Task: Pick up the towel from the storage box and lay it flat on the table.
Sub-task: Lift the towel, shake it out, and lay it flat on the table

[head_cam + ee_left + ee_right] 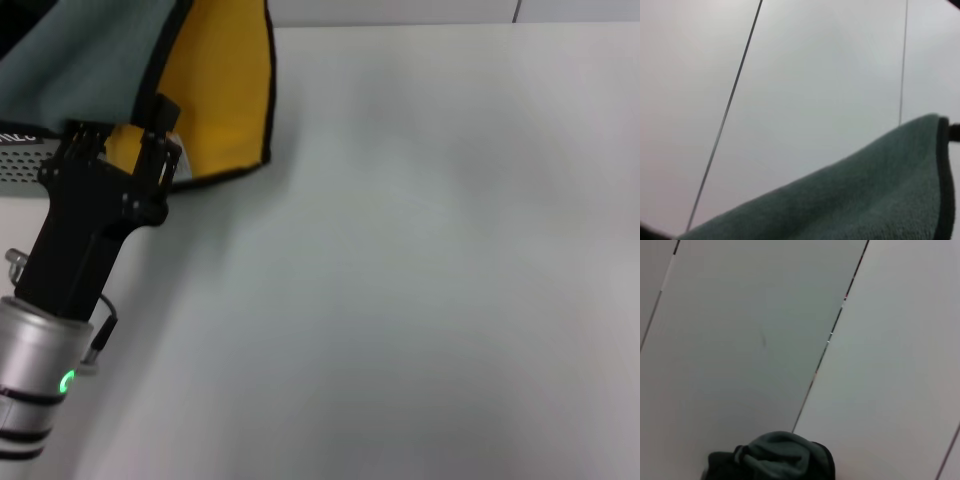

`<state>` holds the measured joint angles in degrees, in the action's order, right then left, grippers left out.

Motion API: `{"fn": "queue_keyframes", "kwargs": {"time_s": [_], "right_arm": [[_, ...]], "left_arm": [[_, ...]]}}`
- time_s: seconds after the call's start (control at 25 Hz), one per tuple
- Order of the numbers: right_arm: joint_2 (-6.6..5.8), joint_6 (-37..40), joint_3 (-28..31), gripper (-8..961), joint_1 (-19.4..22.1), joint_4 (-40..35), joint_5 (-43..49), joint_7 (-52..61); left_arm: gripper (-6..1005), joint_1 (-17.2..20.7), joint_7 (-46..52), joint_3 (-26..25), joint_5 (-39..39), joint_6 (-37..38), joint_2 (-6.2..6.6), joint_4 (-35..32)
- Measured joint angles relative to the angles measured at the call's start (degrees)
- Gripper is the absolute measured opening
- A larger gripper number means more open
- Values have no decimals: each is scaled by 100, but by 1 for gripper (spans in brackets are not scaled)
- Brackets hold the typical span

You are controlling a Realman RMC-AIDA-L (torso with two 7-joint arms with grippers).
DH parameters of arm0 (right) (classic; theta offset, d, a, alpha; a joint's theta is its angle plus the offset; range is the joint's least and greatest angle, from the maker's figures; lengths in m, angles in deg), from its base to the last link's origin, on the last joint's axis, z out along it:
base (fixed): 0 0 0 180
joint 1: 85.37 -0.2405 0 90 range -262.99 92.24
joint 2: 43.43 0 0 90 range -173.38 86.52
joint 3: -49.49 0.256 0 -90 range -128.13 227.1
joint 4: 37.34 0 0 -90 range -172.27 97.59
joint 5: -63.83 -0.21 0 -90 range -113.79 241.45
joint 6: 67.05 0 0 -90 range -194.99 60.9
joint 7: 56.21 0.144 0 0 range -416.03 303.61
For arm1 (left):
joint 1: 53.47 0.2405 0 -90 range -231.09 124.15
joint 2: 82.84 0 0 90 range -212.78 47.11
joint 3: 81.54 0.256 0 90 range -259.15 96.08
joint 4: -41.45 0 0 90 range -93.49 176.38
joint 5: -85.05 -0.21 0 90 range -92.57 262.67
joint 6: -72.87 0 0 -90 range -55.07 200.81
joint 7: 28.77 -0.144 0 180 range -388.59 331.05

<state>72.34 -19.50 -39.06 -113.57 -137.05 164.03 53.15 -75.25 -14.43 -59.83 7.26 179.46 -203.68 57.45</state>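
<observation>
Towel (215,95): soft napped cloth, bright yellow on one face, dull teal-green on the other, edged with a black stitched border. It hangs in the upper left of the head view, lifted, yellow face toward the table side, teal face draped to the left.
Towel, left wrist view (875,195): teal pile fills the lower part, fuzzy surface, black hem along one edge.
Towel, right wrist view (775,457): a bunched teal fold with dark edging at the frame's edge.
Box (30,165): pale grey-green plastic with small perforations, only a strip visible under the towel at far left; a bit of black label with white letters shows above it.
Table (430,280): smooth, plain white, matte.
My left gripper (125,150): black, angular frame on a black wrist and silver forearm with a green light, reaching up from lower left; fingers part open at the yellow cloth near its lower edge.
My right gripper: outside the head view; its fingers are closed on the towel.
</observation>
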Motion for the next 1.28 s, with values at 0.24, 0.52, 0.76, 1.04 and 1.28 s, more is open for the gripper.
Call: {"fn": "queue_keyframes", "kwargs": {"time_s": [0.24,0.52,0.76,1.04,1.28], "right_arm": [[3,43,56,15,20,37,-2,-12],[9,277,23,15,19,21,-2,-46],[15,419,29,16,31,42,-6,-12],[21,371,43,16,19,116,-12,-26],[25,353,106,16,44,85,-21,-45]], "left_arm": [[489,12,311,603,-116,625,10,-299],[489,19,458,564,16,451,9,-318],[488,-144,445,611,29,-79,8,-317],[488,-198,350,633,-29,-275,10,-317],[489,-23,486,633,-31,-289,14,-511]]}}
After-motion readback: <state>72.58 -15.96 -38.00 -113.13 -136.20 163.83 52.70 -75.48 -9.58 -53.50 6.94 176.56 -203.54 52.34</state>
